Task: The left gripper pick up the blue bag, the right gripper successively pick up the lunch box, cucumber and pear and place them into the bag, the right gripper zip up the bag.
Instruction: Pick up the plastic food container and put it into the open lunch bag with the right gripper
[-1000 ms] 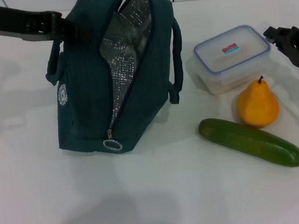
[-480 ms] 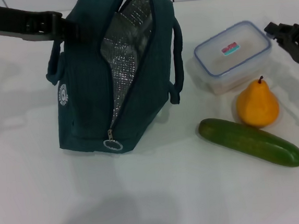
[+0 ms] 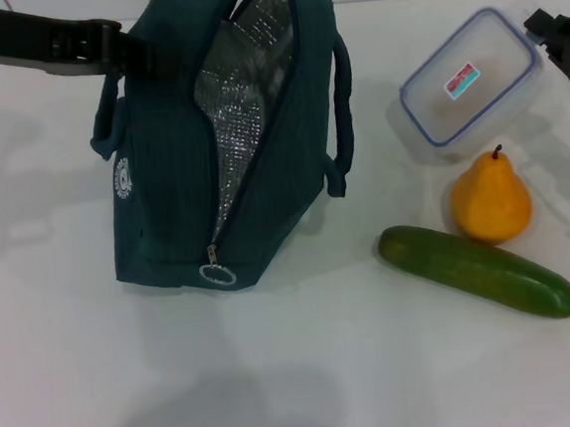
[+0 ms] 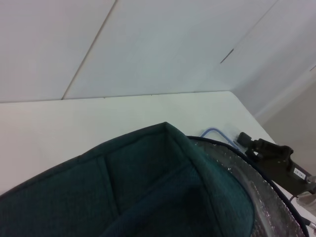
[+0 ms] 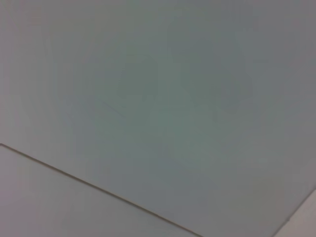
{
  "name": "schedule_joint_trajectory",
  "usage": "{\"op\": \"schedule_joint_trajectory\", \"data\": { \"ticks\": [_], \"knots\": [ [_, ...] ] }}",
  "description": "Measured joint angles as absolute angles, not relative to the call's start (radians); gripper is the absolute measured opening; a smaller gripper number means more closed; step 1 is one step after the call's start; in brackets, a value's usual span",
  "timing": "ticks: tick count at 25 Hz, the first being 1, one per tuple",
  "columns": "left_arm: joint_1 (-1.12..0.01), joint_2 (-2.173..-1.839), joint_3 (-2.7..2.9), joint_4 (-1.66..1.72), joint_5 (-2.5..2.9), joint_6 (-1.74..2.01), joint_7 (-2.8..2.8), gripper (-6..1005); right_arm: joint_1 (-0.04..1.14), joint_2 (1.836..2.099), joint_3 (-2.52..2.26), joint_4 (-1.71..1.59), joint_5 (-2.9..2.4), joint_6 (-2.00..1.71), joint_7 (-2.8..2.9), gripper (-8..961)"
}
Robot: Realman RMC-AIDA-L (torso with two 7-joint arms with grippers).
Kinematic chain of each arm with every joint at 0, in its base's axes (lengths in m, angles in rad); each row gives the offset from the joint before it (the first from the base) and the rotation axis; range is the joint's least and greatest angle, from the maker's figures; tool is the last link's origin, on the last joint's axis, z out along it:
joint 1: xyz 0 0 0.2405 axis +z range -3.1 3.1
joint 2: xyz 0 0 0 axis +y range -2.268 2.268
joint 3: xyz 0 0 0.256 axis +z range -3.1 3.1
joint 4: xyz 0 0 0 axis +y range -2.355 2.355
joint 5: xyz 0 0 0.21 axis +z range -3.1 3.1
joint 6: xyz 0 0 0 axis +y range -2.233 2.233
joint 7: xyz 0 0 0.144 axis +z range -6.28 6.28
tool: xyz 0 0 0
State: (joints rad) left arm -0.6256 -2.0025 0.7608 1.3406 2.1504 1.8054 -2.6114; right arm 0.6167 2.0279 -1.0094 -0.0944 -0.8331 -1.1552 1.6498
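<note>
The blue bag [image 3: 172, 173] stands upright at the left of the white table, its zipper open and the silver lining [image 3: 244, 87] showing. My left gripper [image 3: 139, 52] reaches in from the left and is shut on the bag's top by a handle. The lunch box [image 3: 468, 78] hangs tilted above the table at the far right, with my right gripper [image 3: 541, 31] shut on its far edge. The pear [image 3: 490, 198] stands below it, and the cucumber [image 3: 478, 271] lies in front of the pear. In the left wrist view the bag's top [image 4: 148, 187] fills the foreground, with the right gripper [image 4: 269, 154] beyond it.
The zipper's ring pull [image 3: 215, 274] hangs low on the bag's front. One loop handle [image 3: 341, 119] hangs on the bag's right side. The table [image 3: 309, 371] is bare white in front. The right wrist view shows only a plain pale surface.
The lunch box has risen off the table, tilted and shifted to the right in the right gripper's hold. Bag, pear and cucumber have stayed where they were.
</note>
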Motion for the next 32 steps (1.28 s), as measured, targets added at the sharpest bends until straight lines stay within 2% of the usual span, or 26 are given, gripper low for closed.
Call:
{"op": "schedule_joint_trajectory", "data": {
  "ticks": [20, 27, 32],
  "knots": [
    [-0.629, -2.001, 0.761, 1.341, 2.148, 1.804, -2.608, 61, 0.598, 2.028, -1.01, -0.103, -0.613, -1.405, 1.658, 95],
    [-0.636, -2.005, 0.763, 1.341, 2.147, 1.806, -2.608, 62, 0.671, 2.028, -1.01, -0.119, -0.574, -1.527, 1.718, 94],
    [-0.638, -2.008, 0.793, 1.33, 2.132, 1.808, -2.613, 63, 0.78, 2.028, -1.026, -0.117, -0.572, -1.542, 1.749, 94]
  ]
}}
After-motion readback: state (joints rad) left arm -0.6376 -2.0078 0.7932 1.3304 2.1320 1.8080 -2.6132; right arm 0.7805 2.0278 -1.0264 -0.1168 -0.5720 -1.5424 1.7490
